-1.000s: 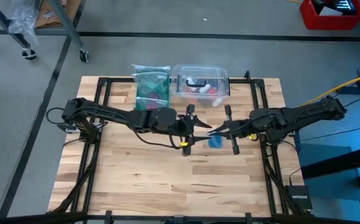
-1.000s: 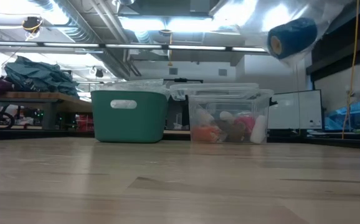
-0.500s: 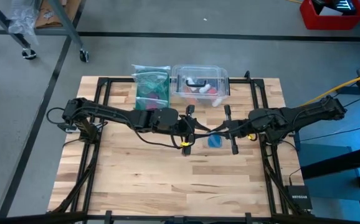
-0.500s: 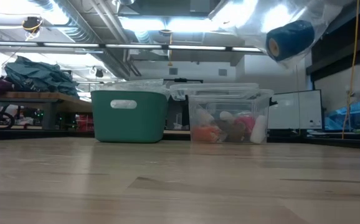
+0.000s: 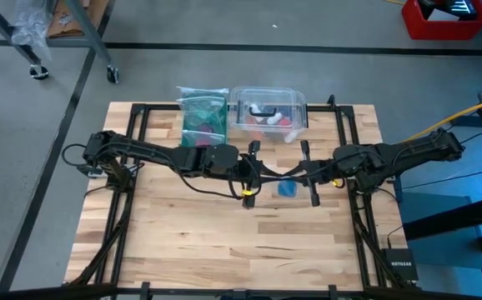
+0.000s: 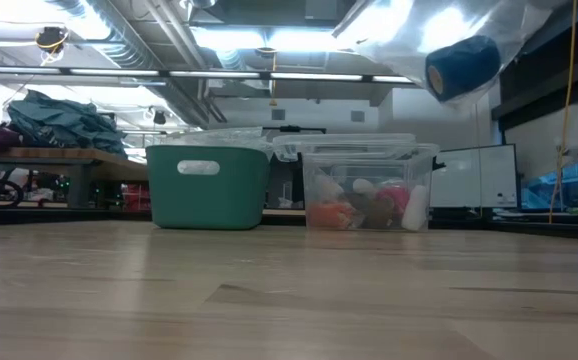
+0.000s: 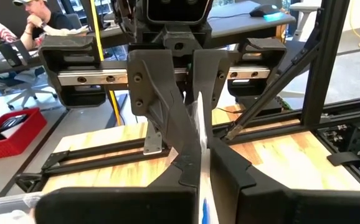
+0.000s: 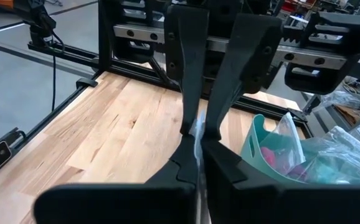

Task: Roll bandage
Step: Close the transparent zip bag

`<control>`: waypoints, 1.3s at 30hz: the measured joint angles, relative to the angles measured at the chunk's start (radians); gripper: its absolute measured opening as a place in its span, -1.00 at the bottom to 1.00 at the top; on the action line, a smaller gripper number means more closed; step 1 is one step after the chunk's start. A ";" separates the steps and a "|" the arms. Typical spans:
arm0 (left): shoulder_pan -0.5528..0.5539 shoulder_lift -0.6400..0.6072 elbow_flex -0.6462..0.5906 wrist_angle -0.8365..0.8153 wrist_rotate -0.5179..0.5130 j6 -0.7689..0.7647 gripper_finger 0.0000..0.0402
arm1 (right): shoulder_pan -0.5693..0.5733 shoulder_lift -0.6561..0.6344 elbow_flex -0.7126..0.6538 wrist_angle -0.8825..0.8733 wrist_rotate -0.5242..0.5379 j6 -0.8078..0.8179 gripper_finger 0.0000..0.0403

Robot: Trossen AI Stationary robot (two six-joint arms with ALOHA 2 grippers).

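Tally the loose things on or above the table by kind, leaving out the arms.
Blue bandage: 1
Clear bag: 1
Green bin: 1
Clear box: 1
Total: 4

Clear box [image 6: 369,190] contents — blurred (bag [image 6: 409,30] edge-cropped).

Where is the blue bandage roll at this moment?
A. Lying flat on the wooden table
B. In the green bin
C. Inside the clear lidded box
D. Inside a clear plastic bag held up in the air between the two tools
D: the low view shows the bandage hanging high above the table inside the clear plastic bag, and both wrist views show the left tool and right tool shut on the bag's film.
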 joint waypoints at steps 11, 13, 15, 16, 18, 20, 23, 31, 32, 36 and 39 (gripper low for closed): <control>0.000 -0.001 -0.001 -0.020 -0.002 0.000 -0.98 | 0.000 -0.016 0.000 0.000 -0.029 0.000 -0.86; 0.000 0.000 -0.001 -0.020 -0.003 0.000 -0.98 | 0.000 -0.019 0.000 0.006 -0.032 0.000 -0.85; 0.000 0.001 -0.002 -0.022 -0.004 0.000 -0.98 | 0.000 -0.021 0.000 0.009 -0.032 0.000 -0.86; 0.000 0.001 -0.002 -0.022 -0.004 0.000 -0.98 | 0.000 -0.022 0.000 0.007 -0.032 0.000 -0.87; 0.000 0.001 -0.002 -0.022 -0.005 0.000 -0.99 | 0.000 -0.022 0.000 0.008 -0.032 0.000 -0.92; 0.000 0.001 -0.002 -0.021 -0.005 0.000 -0.98 | 0.000 -0.022 0.000 0.008 -0.032 0.000 -0.97; 0.000 0.001 -0.002 -0.020 -0.005 0.006 -0.98 | 0.000 -0.022 0.000 0.007 -0.032 -0.003 -0.96; 0.000 0.001 -0.002 -0.034 -0.006 -0.001 -0.95 | 0.001 -0.023 0.000 0.004 -0.025 -0.003 -0.98; 0.001 0.001 -0.002 -0.045 -0.007 -0.007 -0.96 | 0.001 -0.022 0.000 0.002 -0.024 -0.003 -0.98; 0.001 0.001 -0.001 -0.092 -0.007 -0.030 -0.98 | 0.000 -0.021 0.000 -0.002 -0.021 -0.003 -0.99; 0.001 0.000 -0.001 -0.138 -0.007 -0.036 -0.95 | 0.000 -0.021 0.000 -0.002 -0.022 -0.003 -0.99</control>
